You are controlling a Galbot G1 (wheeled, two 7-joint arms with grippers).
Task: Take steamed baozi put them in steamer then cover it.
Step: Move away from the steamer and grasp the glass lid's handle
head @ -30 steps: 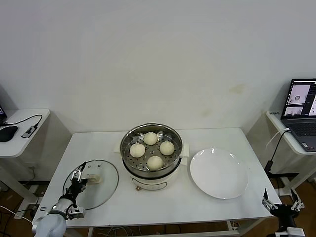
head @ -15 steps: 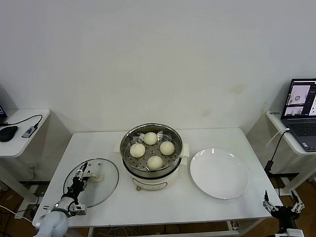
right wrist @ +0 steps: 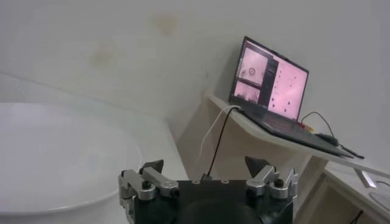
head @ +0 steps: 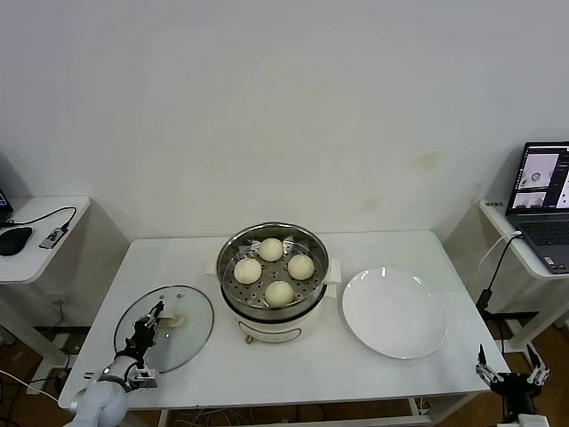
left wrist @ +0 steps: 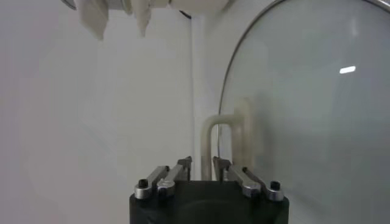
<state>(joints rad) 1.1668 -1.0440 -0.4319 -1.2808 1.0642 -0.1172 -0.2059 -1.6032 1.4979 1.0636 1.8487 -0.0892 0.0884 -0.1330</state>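
Observation:
Several cream-white baozi (head: pixel 279 292) sit on the perforated tray of the steel steamer (head: pixel 233 286) at the table's middle. The glass cover (head: pixel 190 339) lies flat on the table to the steamer's left, its cream handle (head: pixel 174 320) up. My left gripper (head: pixel 156 312) reaches in from the front left and is shut on that handle. In the left wrist view the fingertips pinch one leg of the handle (left wrist: pixel 226 131), with the gripper (left wrist: pixel 202 163) over the cover's glass (left wrist: pixel 304 109). My right gripper (head: pixel 511 378) hangs open, off the table's front right corner.
A flat white plate (head: pixel 395 311) lies right of the steamer; it also fills the left side of the right wrist view as the plate (right wrist: pixel 61 158). A laptop (head: pixel 544 209) stands on a side table at right. A small desk (head: pixel 40 236) is at left.
My left gripper's fingers have closed from wide open onto the cover's handle. The cover has not moved. My right gripper has sunk slightly, still open.

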